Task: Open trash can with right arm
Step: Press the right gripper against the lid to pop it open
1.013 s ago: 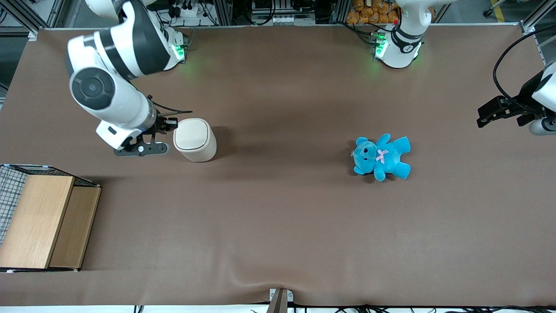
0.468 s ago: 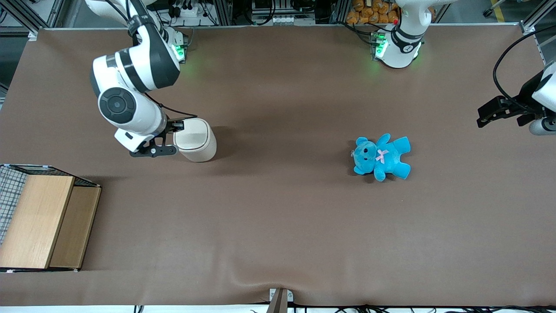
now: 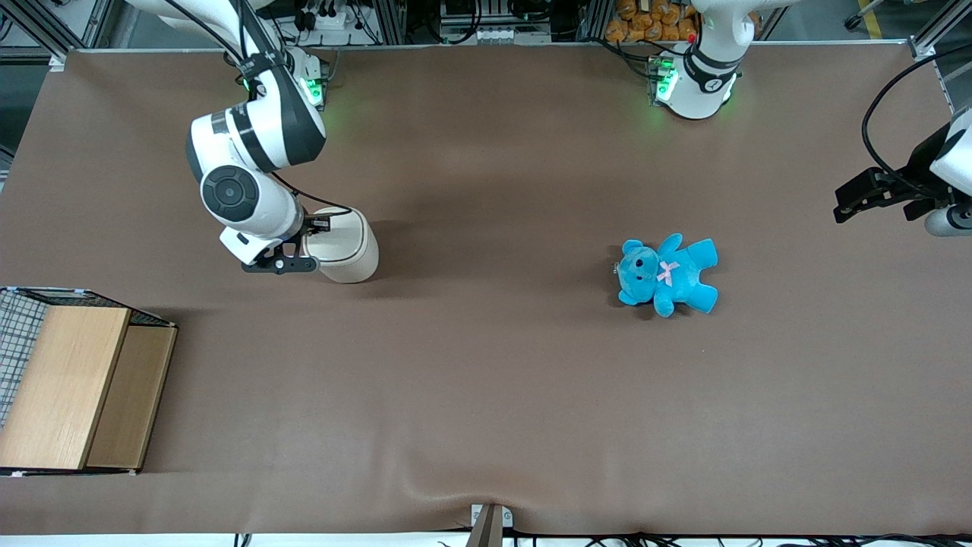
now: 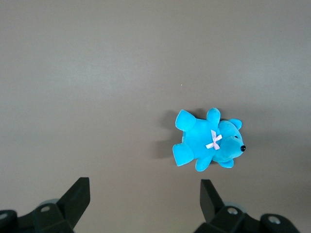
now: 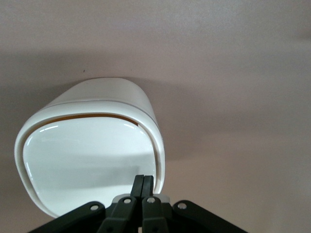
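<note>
a: lid first. where's the trash can [image 3: 342,245] now?

b: standing upright on the brown table [image 3: 486,380], toward my working arm's end. the blue teddy [image 3: 667,273] lies well apart from it, toward the parked arm's end, and the wooden box [image 3: 72,387] sits nearer the front camera than the can, at the table's edge.

a: and your gripper [image 5: 144,187]?

b: pressed closed, fingers [image 5: 138,184] together with nothing between them, tips resting at the rim of the can's lid [image 5: 87,160]. in the front view my gripper [image 3: 307,241] sits just beside the can, at lid height.

a: why closed?

b: my guess is that two fingers together make one narrow point, good for pushing down on a flat hinged lid or catching its edge. a grasp has nothing to grab there.

a: is it open at all?

b: barely. a thin brownish slit shows along one edge of the lid, farthest from my tips. i'd judge the opening is only starting.

a: risk?

b: the can looks light; a sideways push could slide or tip it.
</note>
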